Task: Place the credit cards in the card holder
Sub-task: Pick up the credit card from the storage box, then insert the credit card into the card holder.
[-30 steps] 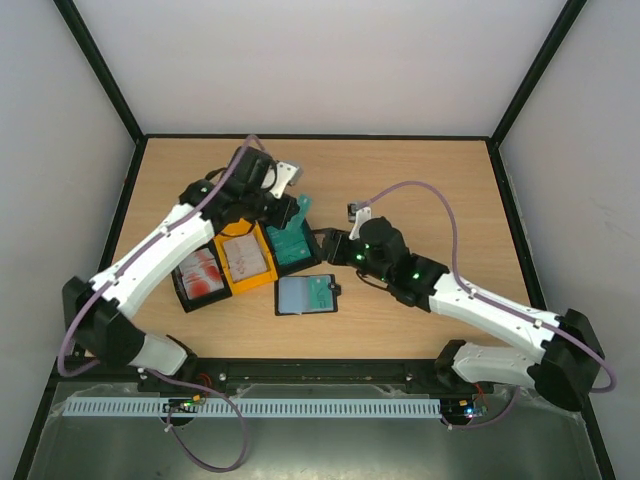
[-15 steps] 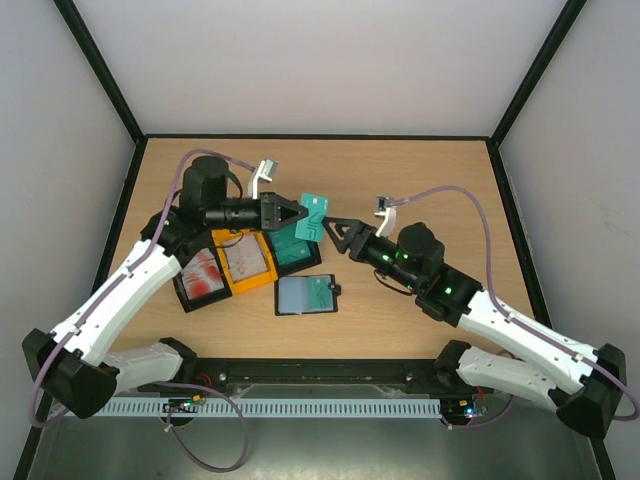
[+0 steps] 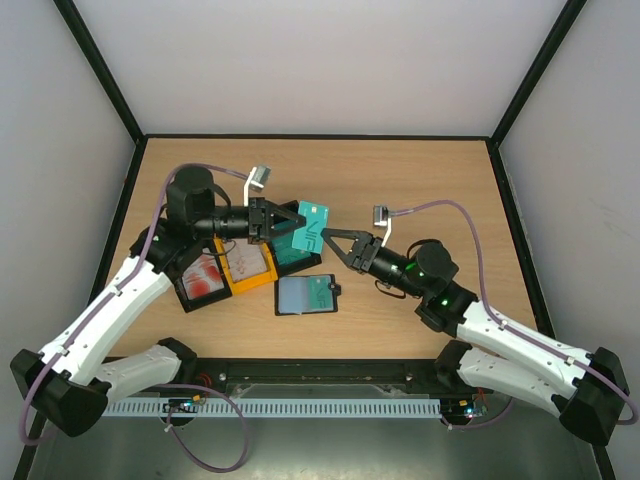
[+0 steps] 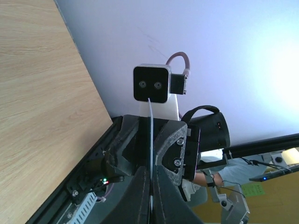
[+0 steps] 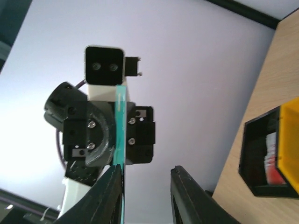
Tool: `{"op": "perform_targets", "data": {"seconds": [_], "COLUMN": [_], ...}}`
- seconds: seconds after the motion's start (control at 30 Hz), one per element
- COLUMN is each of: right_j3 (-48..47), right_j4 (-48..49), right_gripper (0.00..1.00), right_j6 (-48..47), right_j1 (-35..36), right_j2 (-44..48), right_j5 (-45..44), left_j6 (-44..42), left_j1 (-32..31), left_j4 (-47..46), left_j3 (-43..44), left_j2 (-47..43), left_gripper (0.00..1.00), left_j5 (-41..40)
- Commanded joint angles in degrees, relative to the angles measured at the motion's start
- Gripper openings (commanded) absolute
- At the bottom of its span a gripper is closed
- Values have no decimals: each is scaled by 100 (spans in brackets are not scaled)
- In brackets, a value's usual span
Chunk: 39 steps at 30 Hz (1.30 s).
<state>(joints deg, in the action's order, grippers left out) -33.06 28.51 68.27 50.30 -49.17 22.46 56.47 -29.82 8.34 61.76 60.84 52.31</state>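
Observation:
My left gripper (image 3: 296, 219) is shut on a teal credit card (image 3: 312, 228) and holds it flat above the table, pointing right. My right gripper (image 3: 337, 242) faces it, open, its jaws on either side of the card's free end. In the right wrist view the card (image 5: 119, 126) lies against the left finger (image 5: 113, 189), with the other finger (image 5: 184, 193) well apart from it. From the left wrist the card (image 4: 150, 126) is a thin line between the shut fingers (image 4: 140, 191). The black card holder (image 3: 306, 296) lies open on the table below.
A row of trays sits under the left arm: a black one with a red-and-white card (image 3: 200, 278), a yellow one with a whitish card (image 3: 246, 262), and a black one with teal inside (image 3: 290, 250). The yellow tray (image 5: 290, 140) also shows in the right wrist view.
The left gripper lifted the teal card out of the tray area and swung it right. The right gripper backed off, then came up to the card's end with its jaws narrowing.

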Motion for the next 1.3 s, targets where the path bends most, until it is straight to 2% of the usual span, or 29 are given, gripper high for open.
{"op": "perform_targets", "data": {"seconds": [0.0, 0.23, 0.43, 0.47, 0.53, 0.57, 0.67, 0.83, 0.97, 1.13, 1.27], "right_j3": [133, 139, 249, 275, 308, 315, 355, 854, 1212, 1437, 1632], "right_j4": [834, 1117, 1004, 902, 453, 189, -711, -1490, -2032, -2407, -2149], "right_gripper": [26, 15, 2, 2, 2, 2, 2, 2, 2, 2, 2], "right_j6": [436, 588, 547, 483, 245, 94, -355, -674, -870, -1009, -977], "right_j1": [-5, -5, -3, -6, -4, -9, -7, -10, -11, -9, -8], "right_j2": [10, -224, -207, -170, -31, 36, 177, 375, 543, 592, 355], "right_j5": [619, 954, 735, 628, 259, 92, -354, -673, -706, -808, -591], "left_j6": [253, 194, -56, -160, -514, -736, -1312, -1610, -1528, -1593, -1544], "left_j1": [-32, -88, -124, -125, -134, -133, -162, -452, -648, -970, -1285], "left_j4": [-390, -438, -201, -100, 301, 534, 1226, 1212, 747, 870, 941], "left_j3": [-79, -214, -280, -278, -229, -219, -320, -1240, -1983, -2281, -2361], "left_j2": [-140, -186, -284, -302, -333, -344, -351, -458, -296, 280, 664], "left_gripper": [2, 2, 3, 7, 30, 38, 53, 63, 67, 68, 68], "left_j5": [153, 71, -59, -127, -459, -672, -1437, -2809, -3235, -4356, -4980]}}
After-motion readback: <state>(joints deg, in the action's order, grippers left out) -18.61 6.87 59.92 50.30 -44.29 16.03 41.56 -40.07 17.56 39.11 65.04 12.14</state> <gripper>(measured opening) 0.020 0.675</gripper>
